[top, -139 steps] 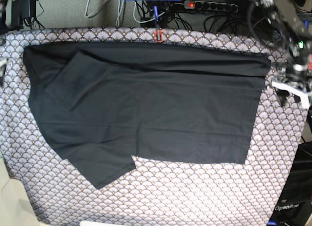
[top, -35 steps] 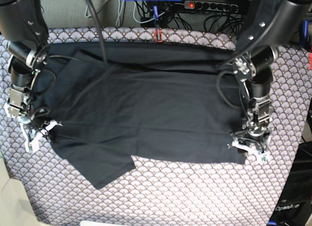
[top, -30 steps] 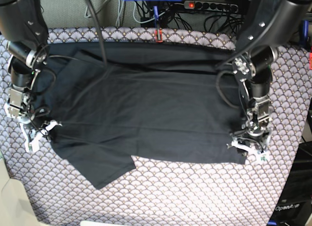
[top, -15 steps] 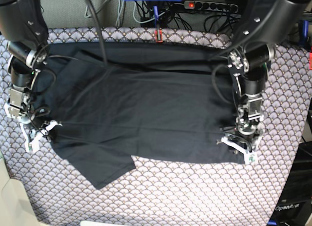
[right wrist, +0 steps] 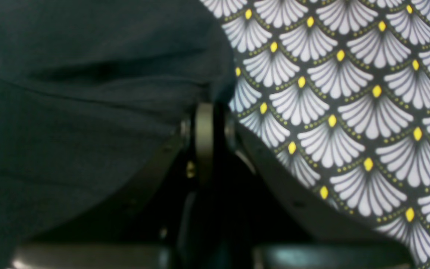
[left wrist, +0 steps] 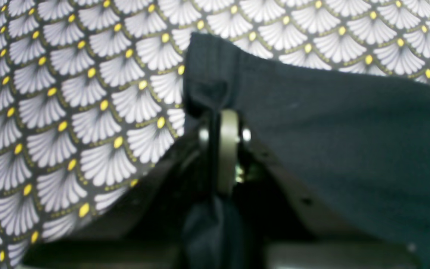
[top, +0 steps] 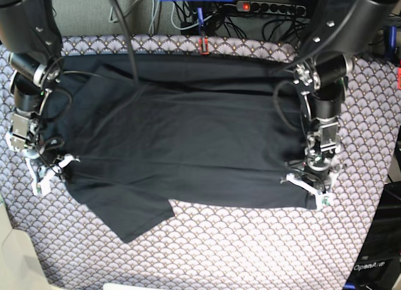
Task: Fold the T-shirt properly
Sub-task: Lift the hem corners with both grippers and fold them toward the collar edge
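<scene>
Left gripper (top: pixel 310 191) has just snapped its jaws together on the near right corner of the T-shirt (top: pixel 188 139), where half a second ago they stood spread over that hem. Its wrist view shows the pads pressed flat with a small pleat of black cloth (left wrist: pixel 215 89) pinched between them and standing up above the jaws. Right gripper (top: pixel 47 174) is now still: it stays clamped at the garment's near left edge, beside the sleeve, with dark fabric (right wrist: pixel 99 97) bunched against its closed pads. Spread flat, the shirt lies across the far and middle part of the scalloped tablecloth (top: pixel 250 240), one sleeve trailing toward the near side. With both near corners now pinched, the arms seem set to lift this edge and carry it across for a fold.
</scene>
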`<state>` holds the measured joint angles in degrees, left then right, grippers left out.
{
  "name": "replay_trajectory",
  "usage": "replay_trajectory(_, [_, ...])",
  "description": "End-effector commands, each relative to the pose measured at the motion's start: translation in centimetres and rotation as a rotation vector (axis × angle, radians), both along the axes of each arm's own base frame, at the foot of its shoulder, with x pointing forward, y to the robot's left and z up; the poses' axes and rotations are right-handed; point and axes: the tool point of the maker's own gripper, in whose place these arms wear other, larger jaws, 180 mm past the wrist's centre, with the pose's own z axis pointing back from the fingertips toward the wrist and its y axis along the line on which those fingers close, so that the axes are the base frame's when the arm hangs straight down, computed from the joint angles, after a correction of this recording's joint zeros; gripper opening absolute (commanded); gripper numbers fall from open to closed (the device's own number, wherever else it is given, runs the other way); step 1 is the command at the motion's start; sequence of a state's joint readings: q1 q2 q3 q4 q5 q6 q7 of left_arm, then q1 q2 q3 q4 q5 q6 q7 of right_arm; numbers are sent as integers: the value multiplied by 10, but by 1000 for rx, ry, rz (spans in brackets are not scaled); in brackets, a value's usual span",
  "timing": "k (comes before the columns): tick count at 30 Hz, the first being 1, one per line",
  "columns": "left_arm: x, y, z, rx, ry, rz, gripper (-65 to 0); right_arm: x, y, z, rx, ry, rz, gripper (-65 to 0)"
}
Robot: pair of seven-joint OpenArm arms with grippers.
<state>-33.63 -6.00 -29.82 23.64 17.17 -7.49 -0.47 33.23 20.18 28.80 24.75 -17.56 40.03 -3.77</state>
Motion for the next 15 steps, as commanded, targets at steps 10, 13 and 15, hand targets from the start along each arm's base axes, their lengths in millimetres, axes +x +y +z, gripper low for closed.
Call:
replay_trajectory(10, [14, 12, 26, 25, -17, 12, -650, 7, -31, 33, -95, -76, -21, -650])
replay_trajectory(13, [12, 9, 36, 38, -28, 14, -650, 3, -28, 42, -155, -95, -3, -650])
replay_trajectory(15, [13, 13, 51, 60, -51, 24, -650, -2, -30, 49, -205, -110, 5, -650])
